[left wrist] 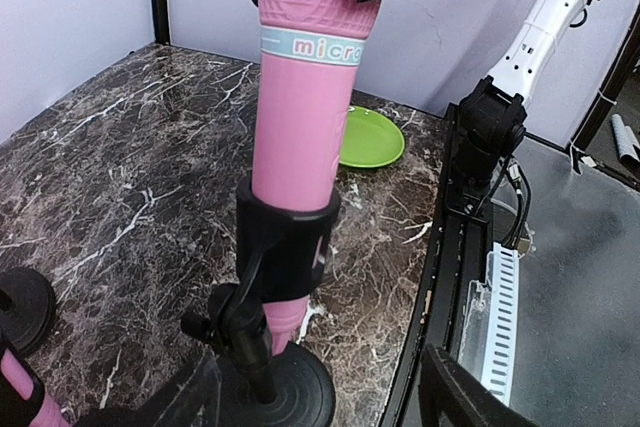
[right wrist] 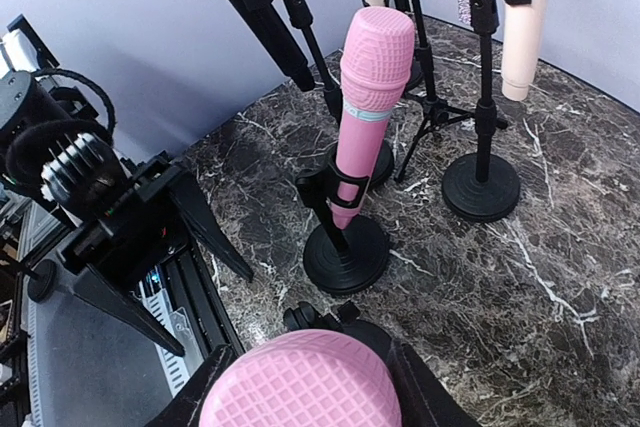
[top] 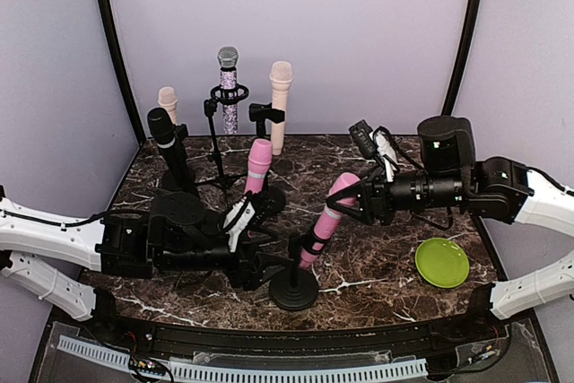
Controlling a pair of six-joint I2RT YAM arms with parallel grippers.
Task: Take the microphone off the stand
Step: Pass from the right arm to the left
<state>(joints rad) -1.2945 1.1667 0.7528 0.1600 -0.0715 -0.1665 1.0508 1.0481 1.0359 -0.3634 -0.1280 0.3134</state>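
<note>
A pink microphone (top: 325,221) leans to the right in the black clip (left wrist: 290,247) of a round-based stand (top: 294,289) at the front centre. Its lower body sits inside the clip and its tail pokes out below. My right gripper (top: 348,196) is shut on the microphone's mesh head (right wrist: 300,387), one finger on each side. My left gripper (top: 256,268) is raised beside the stand, open. In the left wrist view the stand's post shows between its fingers, with a gap on the right side.
A second pink microphone (top: 258,166) stands on its own stand just behind. Black (top: 166,141), glittery (top: 228,78) and cream (top: 280,100) microphones on stands fill the back. A green plate (top: 442,262) lies at the front right.
</note>
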